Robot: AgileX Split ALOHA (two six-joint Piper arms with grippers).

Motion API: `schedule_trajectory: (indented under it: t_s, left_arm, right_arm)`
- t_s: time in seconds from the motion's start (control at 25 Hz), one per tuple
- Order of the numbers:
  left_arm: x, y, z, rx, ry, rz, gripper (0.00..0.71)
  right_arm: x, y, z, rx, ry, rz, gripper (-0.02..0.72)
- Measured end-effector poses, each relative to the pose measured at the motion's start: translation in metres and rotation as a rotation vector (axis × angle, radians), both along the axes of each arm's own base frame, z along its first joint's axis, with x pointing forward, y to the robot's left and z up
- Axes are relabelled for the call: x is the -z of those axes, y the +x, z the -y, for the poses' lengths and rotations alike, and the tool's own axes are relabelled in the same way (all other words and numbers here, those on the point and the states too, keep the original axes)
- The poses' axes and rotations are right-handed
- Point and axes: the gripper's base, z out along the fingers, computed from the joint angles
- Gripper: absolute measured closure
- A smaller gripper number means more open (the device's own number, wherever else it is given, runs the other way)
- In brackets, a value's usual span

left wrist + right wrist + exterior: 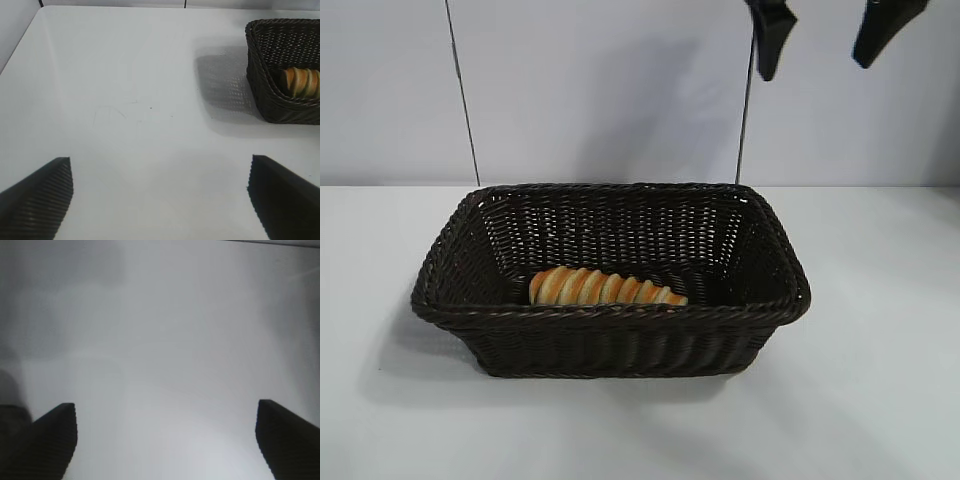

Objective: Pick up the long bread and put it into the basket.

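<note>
The long bread (605,288), golden with orange-brown stripes, lies inside the dark brown wicker basket (610,314), along its near wall. My right gripper (815,68) hangs open and empty high above the basket's far right corner; its wrist view (167,407) shows only bare white surface between the fingers. My left gripper (160,165) is open and empty over bare table, well off to one side of the basket (260,75). One end of the bread (300,82) shows in that view. The left gripper is out of the exterior view.
The basket stands in the middle of a white table (880,400), with a pale wall behind. Two thin dark vertical lines (462,90) run down the wall behind the basket.
</note>
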Motion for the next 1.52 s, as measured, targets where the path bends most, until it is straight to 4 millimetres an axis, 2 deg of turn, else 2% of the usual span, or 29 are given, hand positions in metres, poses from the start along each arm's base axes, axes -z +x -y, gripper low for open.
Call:
schedule_trajectory:
  t_s: [0.12,0.28,0.44,0.6,0.72,0.84,0.92,1.04,1.12,1.24,1.4,1.52]
  left_arm:
    - [0.0,0.0,0.0,0.0,0.0,0.0,0.023]
    - [0.0,0.0,0.0,0.0,0.0,0.0,0.023]
    - [0.0,0.0,0.0,0.0,0.0,0.0,0.023]
    - [0.0,0.0,0.0,0.0,0.0,0.0,0.023]
    - [0.0,0.0,0.0,0.0,0.0,0.0,0.023]
    - [0.0,0.0,0.0,0.0,0.001,0.0,0.023]
    - [0.0,0.0,0.0,0.0,0.001,0.0,0.023]
    - [0.0,0.0,0.0,0.0,0.001,0.0,0.023]
    - [0.0,0.0,0.0,0.0,0.001,0.0,0.023]
    - [0.0,0.0,0.0,0.0,0.001,0.0,0.023]
    - [0.0,0.0,0.0,0.0,0.001,0.0,0.023]
    - [0.0,0.0,0.0,0.0,0.001,0.0,0.023]
  right_arm:
    - [0.0,-0.005,0.041,0.092,0.001,0.0,0.009]
    - [-0.002,-0.014,0.073,0.157,0.059,0.013,0.009]
    - [-0.025,-0.026,0.073,0.151,0.117,0.075,0.011]
    - [-0.073,-0.055,0.061,0.117,0.143,0.197,0.017]
    - [-0.12,-0.094,0.049,0.097,0.132,0.318,0.022]
    - [-0.169,-0.146,0.035,0.081,0.103,0.458,0.034]
    - [-0.199,-0.189,0.024,0.07,0.08,0.565,0.038]
    - [-0.224,-0.251,0.008,0.056,0.055,0.682,0.041]
    - [-0.231,-0.292,-0.003,0.049,0.04,0.742,0.041]
    - [-0.224,-0.338,-0.014,0.052,0.014,0.78,0.041]
    - [-0.201,-0.382,-0.019,0.082,-0.053,0.808,0.041]
    - [-0.181,-0.401,-0.024,0.074,-0.074,0.864,0.041]
